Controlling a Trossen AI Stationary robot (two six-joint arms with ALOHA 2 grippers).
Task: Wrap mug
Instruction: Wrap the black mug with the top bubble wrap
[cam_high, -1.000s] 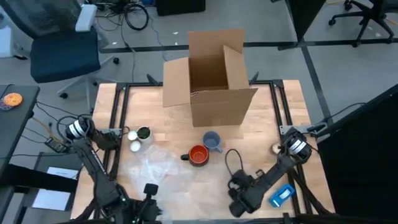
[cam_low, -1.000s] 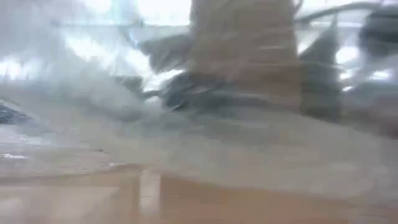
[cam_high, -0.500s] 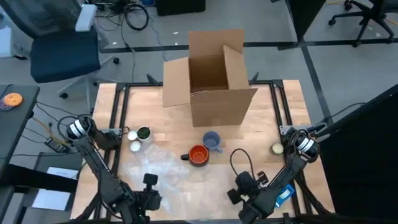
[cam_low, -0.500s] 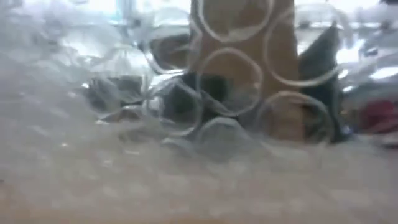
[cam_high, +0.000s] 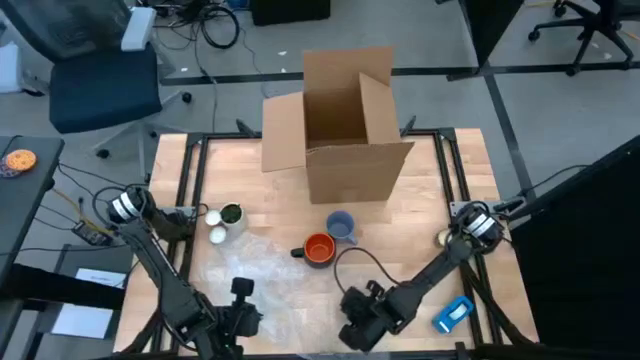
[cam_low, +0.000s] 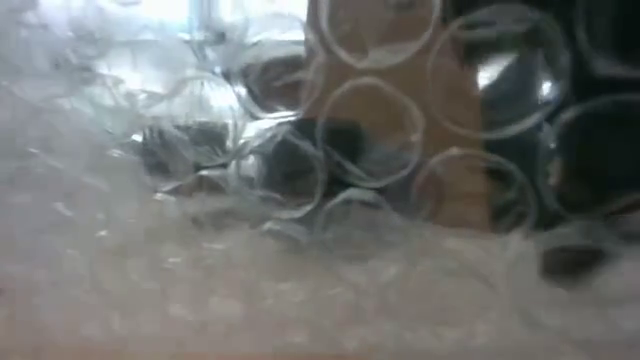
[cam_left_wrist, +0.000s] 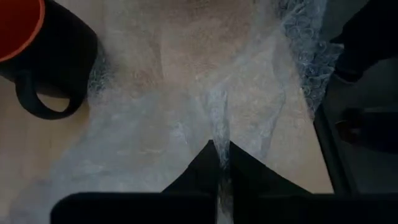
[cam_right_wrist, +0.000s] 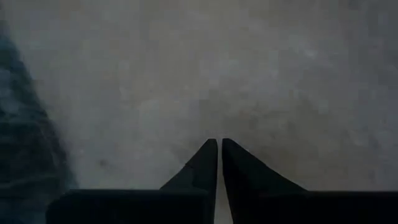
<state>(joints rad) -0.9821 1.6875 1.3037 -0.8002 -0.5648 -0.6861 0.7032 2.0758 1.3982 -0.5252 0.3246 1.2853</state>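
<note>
Step in hand, as I judge it: laying out the bubble wrap (cam_high: 262, 278), its near edge pinched in my left end effector (cam_left_wrist: 222, 163); right end effector (cam_right_wrist: 218, 148), fingers nearly together on nothing, low at the desk (cam_high: 440, 190) front. Orange-lined mug (cam_high: 318, 249) stands just beyond the sheet; next I must set it on. No writing legible.

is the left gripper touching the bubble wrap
Touching. The left wrist view shows the left gripper with its fingers closed on a pinched ridge of the bubble wrap, near the orange mug.
</note>
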